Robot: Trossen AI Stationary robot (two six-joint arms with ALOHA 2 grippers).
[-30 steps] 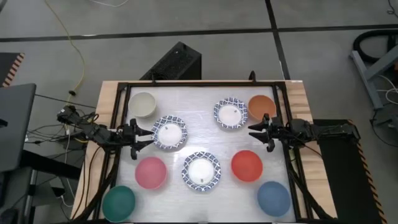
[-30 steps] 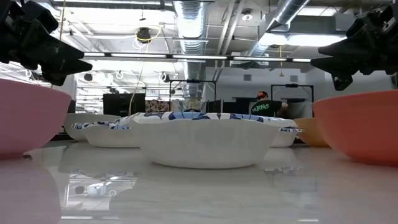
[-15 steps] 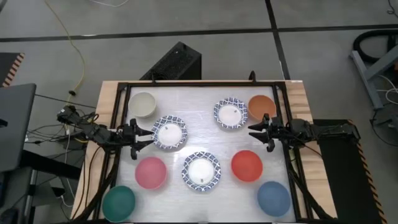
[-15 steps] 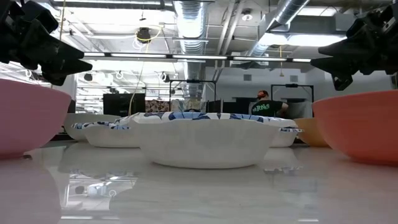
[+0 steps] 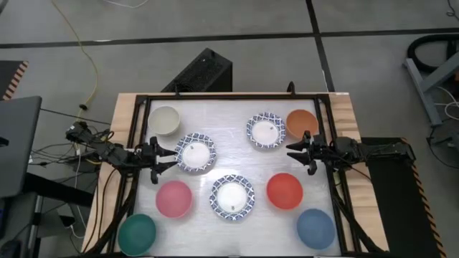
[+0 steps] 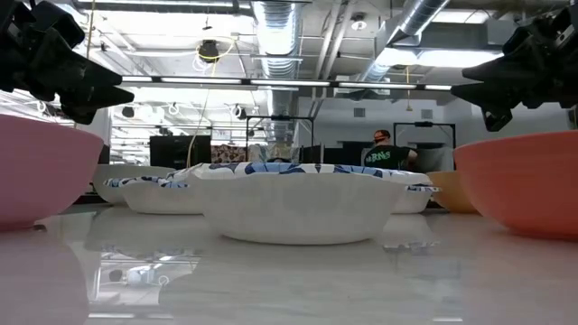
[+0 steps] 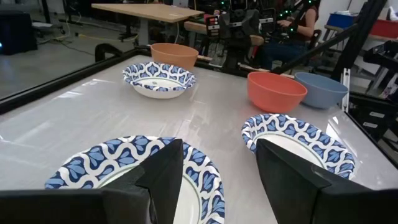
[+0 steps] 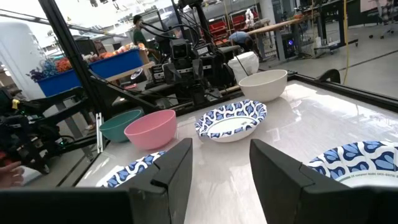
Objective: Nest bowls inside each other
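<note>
Nine bowls stand apart, each on its base, on the white table. Cream (image 5: 165, 120), orange (image 5: 302, 123) and a blue-patterned white bowl (image 5: 266, 130) are at the back. Another patterned bowl (image 5: 195, 153) sits mid-left and a third (image 5: 232, 197) near the front centre. Pink (image 5: 173, 198), red (image 5: 285, 190), green (image 5: 137, 233) and blue (image 5: 315, 228) stand along the front. My left gripper (image 5: 174, 155) hovers open and level at the left edge, just over the mid-left patterned bowl's rim (image 7: 124, 162). My right gripper (image 5: 290, 149) hovers open at the right edge, between the orange and red bowls.
A black frame rail (image 5: 229, 95) runs around the table. Bare tabletop (image 5: 233, 154) lies between the mid-left patterned bowl and my right gripper. A person (image 6: 379, 152) sits in the room behind. Cables and a laptop (image 5: 18, 143) lie off the table's left side.
</note>
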